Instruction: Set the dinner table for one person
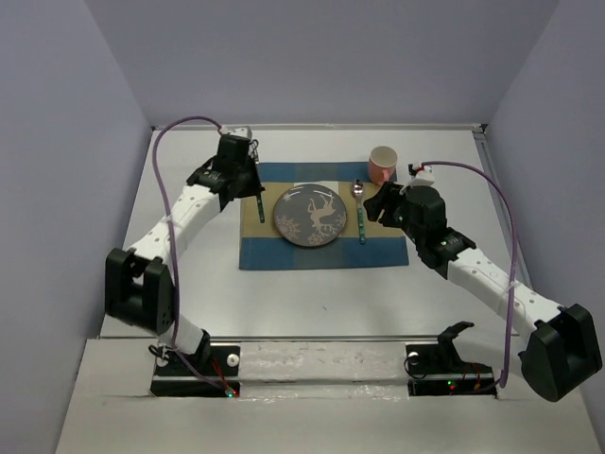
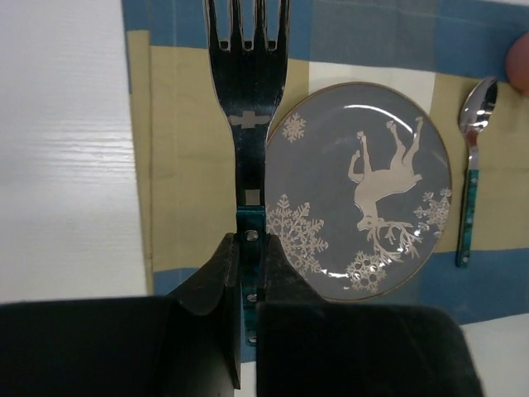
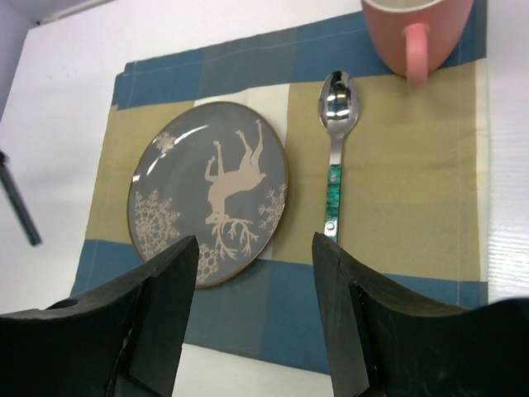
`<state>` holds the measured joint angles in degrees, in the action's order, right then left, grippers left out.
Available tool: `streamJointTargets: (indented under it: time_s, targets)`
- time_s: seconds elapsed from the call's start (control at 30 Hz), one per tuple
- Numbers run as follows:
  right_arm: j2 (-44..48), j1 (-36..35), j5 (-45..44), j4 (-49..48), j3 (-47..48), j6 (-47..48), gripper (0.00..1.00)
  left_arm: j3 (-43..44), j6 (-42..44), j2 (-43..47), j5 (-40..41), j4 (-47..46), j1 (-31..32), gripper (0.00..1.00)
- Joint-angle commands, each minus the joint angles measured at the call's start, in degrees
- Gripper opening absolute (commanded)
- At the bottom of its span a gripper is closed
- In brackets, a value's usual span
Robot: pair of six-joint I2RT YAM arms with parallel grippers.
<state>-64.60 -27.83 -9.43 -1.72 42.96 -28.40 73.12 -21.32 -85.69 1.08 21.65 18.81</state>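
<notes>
Both over checked mat (image 2: 182,165): left gripper (image 2: 250,246) clenched on fork (image 2: 248,107) handle, left of plate (image 2: 364,190); right gripper (image 3: 254,248) spread wide, empty, lower frame, below spoon (image 3: 337,116).

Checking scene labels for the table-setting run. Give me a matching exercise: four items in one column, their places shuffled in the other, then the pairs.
1. fork
2. spoon
3. pink mug
4. plate

A. middle of the checked mat
B. far right corner of the mat
C. in the left gripper, jaws shut on its handle
D. flat on the mat, right of the plate

Pairs: 1-C, 2-D, 3-B, 4-A
</notes>
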Motion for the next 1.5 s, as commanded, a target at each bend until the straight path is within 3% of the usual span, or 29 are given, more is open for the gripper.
streamJointTargets:
  time_s: [0.0, 0.43, 1.33, 1.43, 1.47]
  targets:
    - [2.2, -0.5, -5.6, -5.1, -1.2, -0.6, 0.63, 4.1, 1.9, -8.1, 5.7, 1.3, 4.0, 0.00]
    - [-0.4, -0.5, -5.1, -5.8, -1.1, -0.8, 0.63, 3.7, 5.1, -19.9, 8.8, -1.6, 4.0, 0.00]
    - [-1.4, -0.5, -5.2, -5.8, -1.0, -0.8, 0.63, 5.8, 6.3, -27.8, 7.4, 1.0, 3.1, 0.00]
    - [-1.4, -0.5, -5.5, -5.9, -1.1, -0.9, 0.63, 5.4, 6.0, -27.9, 7.9, 1.1, 3.0, 0.11]
    - [-1.3, -0.5, -5.7, -5.9, -1.1, -1.0, 0.63, 5.3, 5.7, -27.6, 8.3, 1.1, 3.1, 0.27]
